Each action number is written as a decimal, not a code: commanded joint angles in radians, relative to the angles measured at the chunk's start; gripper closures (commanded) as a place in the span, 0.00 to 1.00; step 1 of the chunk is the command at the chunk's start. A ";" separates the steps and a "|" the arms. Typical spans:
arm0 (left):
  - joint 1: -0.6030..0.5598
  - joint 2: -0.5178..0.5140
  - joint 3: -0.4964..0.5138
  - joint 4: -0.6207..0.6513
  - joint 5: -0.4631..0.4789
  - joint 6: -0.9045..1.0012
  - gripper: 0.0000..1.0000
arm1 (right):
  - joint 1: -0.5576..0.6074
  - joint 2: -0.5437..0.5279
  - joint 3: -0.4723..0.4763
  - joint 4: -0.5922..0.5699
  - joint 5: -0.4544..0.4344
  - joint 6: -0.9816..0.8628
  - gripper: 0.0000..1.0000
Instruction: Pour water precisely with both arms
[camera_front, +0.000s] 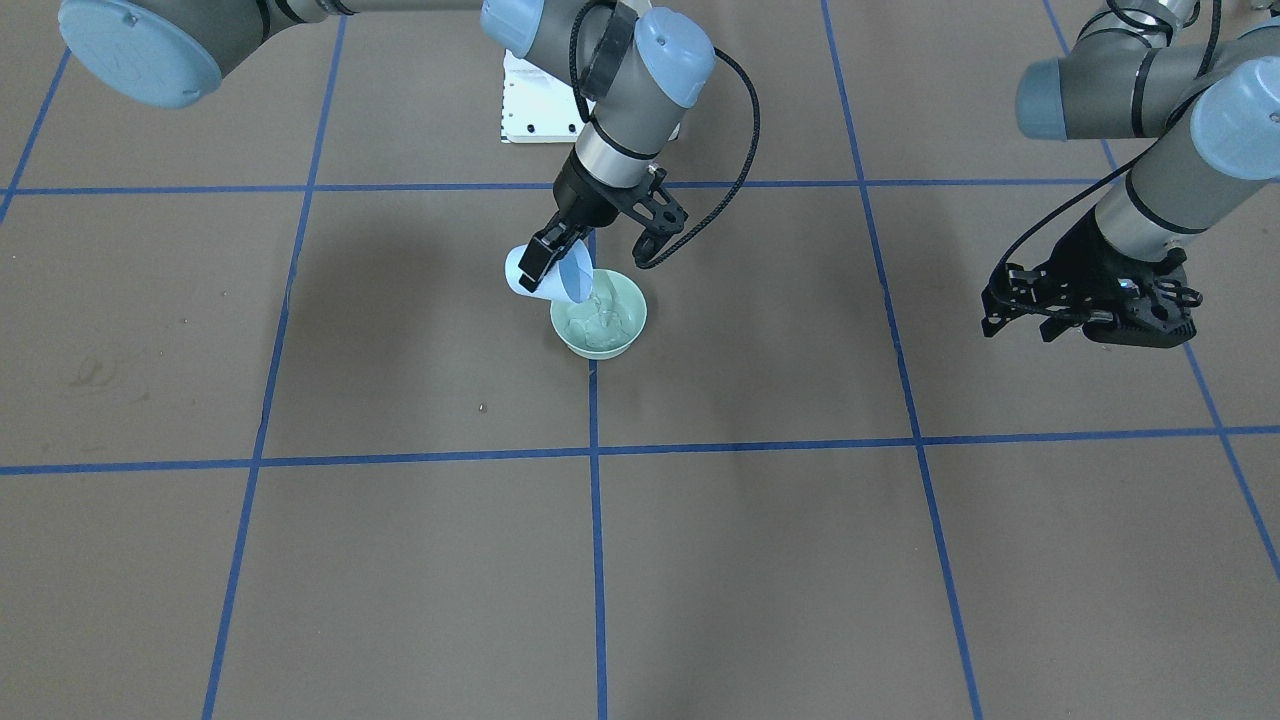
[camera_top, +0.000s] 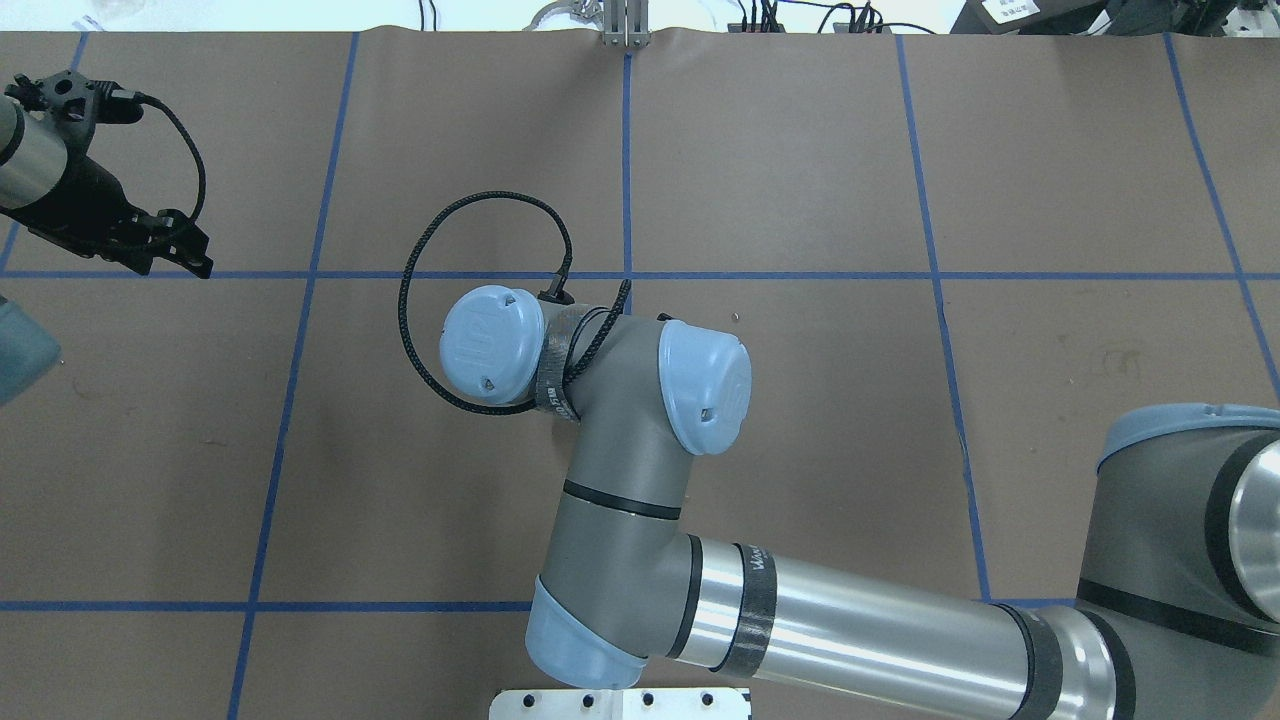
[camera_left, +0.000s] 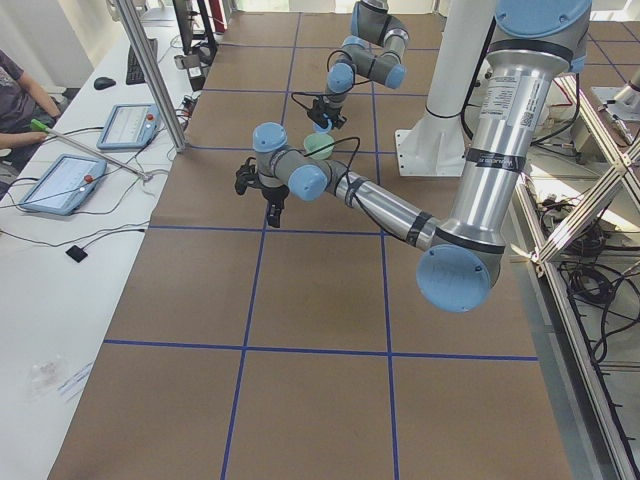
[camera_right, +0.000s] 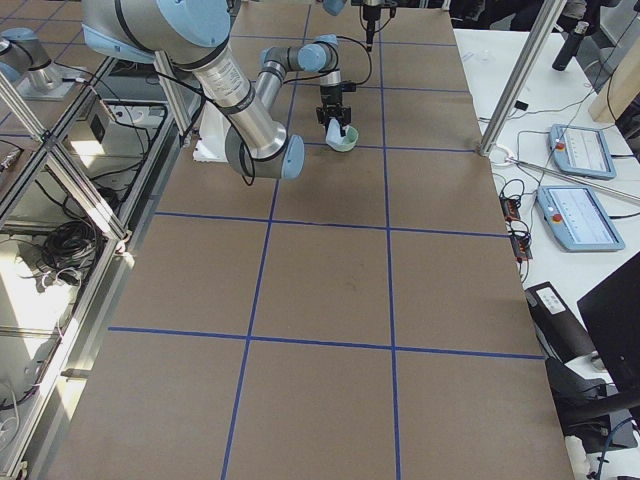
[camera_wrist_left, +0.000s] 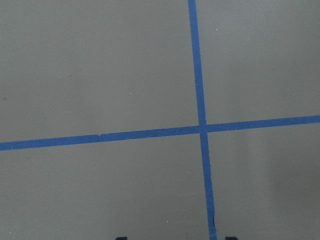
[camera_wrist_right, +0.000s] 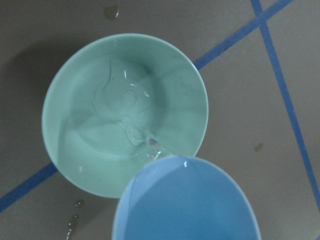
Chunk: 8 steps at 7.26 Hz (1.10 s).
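My right gripper (camera_front: 545, 262) is shut on a pale blue cup (camera_front: 562, 282), which it holds tilted with its rim over a pale green bowl (camera_front: 600, 320) on the table. The right wrist view looks past the cup (camera_wrist_right: 187, 205) into the bowl (camera_wrist_right: 65, 150). A thin stream of water (camera_wrist_right: 150, 145) runs from the cup's lip into a rippled pool on the bowl's bottom. My left gripper (camera_front: 1090, 318) hangs open and empty over bare table, far to the side of the bowl. In the overhead view my right arm (camera_top: 620, 440) hides both cup and bowl.
The white pedestal base (camera_front: 530, 110) stands behind the bowl. A few water drops (camera_wrist_right: 72, 225) lie on the brown table beside the bowl. Blue tape lines (camera_wrist_left: 200, 125) cross the tabletop. A person sits at a side bench with tablets (camera_left: 60, 180).
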 joint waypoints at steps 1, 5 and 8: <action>0.000 0.002 -0.001 0.000 0.000 0.000 0.28 | 0.000 0.024 -0.013 -0.047 -0.009 -0.029 0.95; 0.000 0.017 -0.005 -0.002 -0.003 0.000 0.28 | -0.002 0.087 -0.086 -0.106 -0.043 -0.061 0.97; 0.000 0.017 -0.004 -0.002 -0.002 0.000 0.28 | -0.002 0.098 -0.094 -0.107 -0.060 -0.072 0.97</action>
